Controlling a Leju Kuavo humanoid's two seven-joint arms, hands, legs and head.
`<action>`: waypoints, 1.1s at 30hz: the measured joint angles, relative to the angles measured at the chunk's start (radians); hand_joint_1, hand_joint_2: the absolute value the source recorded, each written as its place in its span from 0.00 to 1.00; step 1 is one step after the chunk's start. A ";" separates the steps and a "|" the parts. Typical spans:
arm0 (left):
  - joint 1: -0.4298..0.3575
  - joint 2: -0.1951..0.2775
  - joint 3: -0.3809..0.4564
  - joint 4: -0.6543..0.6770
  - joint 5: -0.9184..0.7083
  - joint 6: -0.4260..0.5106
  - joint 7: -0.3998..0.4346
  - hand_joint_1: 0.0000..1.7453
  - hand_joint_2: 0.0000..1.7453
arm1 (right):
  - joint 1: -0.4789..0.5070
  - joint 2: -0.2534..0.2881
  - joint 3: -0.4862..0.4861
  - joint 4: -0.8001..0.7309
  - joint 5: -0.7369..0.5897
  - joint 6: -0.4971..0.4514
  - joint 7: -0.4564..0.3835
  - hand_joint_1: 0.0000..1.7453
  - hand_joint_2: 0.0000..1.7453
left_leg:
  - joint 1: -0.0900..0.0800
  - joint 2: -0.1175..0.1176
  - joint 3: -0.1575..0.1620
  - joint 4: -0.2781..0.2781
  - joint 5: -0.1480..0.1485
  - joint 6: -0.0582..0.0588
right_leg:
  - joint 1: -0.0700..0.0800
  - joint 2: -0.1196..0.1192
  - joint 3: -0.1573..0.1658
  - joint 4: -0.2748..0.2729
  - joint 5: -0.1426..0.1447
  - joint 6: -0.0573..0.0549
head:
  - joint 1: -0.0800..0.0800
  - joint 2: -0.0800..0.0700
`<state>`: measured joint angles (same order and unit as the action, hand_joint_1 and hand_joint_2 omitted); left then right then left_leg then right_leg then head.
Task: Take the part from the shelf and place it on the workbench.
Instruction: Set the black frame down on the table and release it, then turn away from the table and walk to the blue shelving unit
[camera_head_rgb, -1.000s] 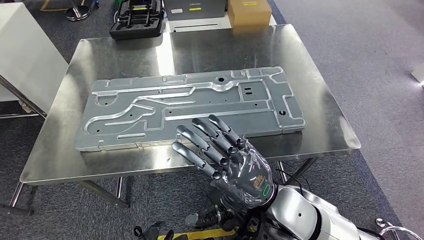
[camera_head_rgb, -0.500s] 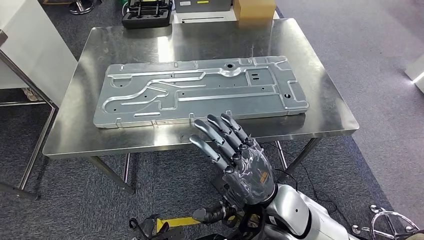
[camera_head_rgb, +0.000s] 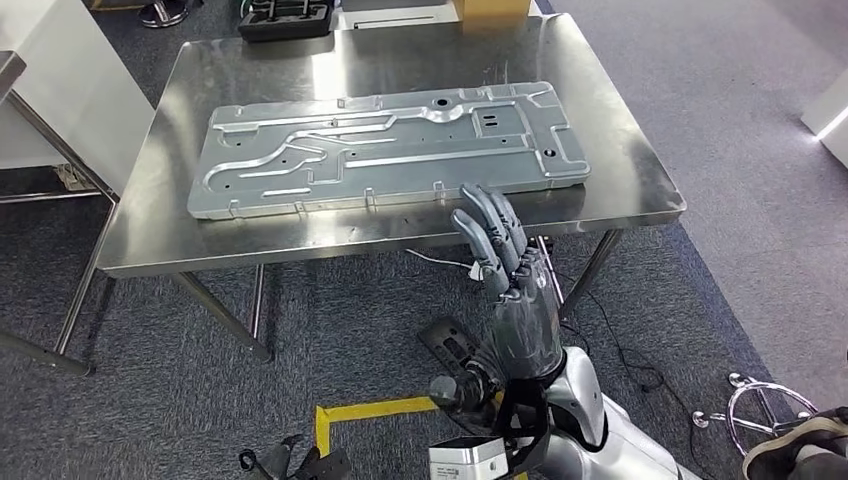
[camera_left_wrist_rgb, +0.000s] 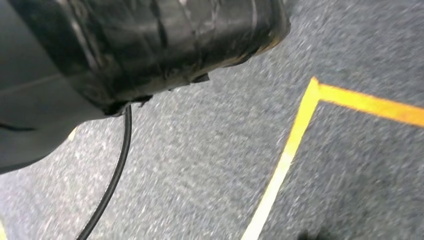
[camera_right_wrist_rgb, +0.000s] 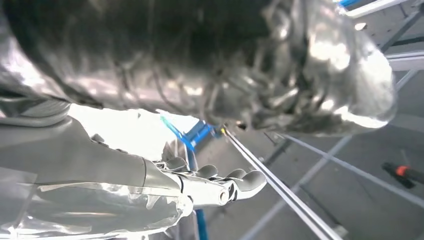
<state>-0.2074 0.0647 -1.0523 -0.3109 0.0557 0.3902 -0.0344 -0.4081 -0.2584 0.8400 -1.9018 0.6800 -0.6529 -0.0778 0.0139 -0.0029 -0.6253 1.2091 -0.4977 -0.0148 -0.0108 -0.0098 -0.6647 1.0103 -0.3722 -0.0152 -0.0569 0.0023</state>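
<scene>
Part (camera_head_rgb: 385, 148) lies flat on the steel counter (camera_head_rgb: 640, 190), long side across it, filling less than half of the top. My right hand (camera_head_rgb: 500, 255) is raised at the counter's near edge, just beside the part's near right end, fingers (camera_head_rgb: 487, 222) apart and extended, holding nothing. Can't tell my left hand's state. Yellow tape line (camera_left_wrist_rgb: 285, 157) on the grey carpet floor (camera_head_rgb: 760, 150).

Workbench (camera_head_rgb: 640, 190): part (camera_head_rgb: 385, 148) covered less than half of top; bare strips lay along near edge and both ends. Right hand (camera_head_rgb: 500, 255) stood raised before near edge.
</scene>
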 joint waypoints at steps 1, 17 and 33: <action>0.000 0.000 0.003 0.000 0.002 0.001 0.001 0.00 0.00 | 0.000 0.008 -0.004 0.005 -0.040 -0.002 -0.017 0.00 0.00 | -0.001 -0.001 0.062 -0.082 -0.007 0.001 | 0.000 0.000 -0.015 0.004 0.010 0.005 | 0.000 0.000; 0.022 -0.061 0.020 0.000 -0.041 0.026 0.067 0.00 0.00 | 0.057 0.109 -0.063 0.084 -0.515 -0.033 -0.284 0.00 0.00 | -0.020 0.004 -0.017 -0.195 0.090 0.049 | 0.003 0.008 0.114 0.083 -0.117 0.026 | 0.009 0.000; 0.025 -0.071 0.020 0.000 -0.056 0.019 0.070 0.00 0.00 | 0.102 0.144 -0.118 0.105 -0.599 -0.032 -0.331 0.00 0.00 | -0.010 0.000 0.136 -0.168 -0.038 0.012 | 0.005 0.004 -0.028 0.000 0.023 0.015 | 0.005 0.000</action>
<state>-0.1826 -0.0066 -1.0325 -0.3105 -0.0003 0.4089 0.0357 -0.3062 -0.1147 0.7216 -1.7971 0.0808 -0.6851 -0.4084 0.0037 -0.0024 -0.4896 1.0411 -0.5357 -0.0026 -0.0057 -0.0058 -0.6924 1.0099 -0.3491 0.0001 -0.0517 0.0023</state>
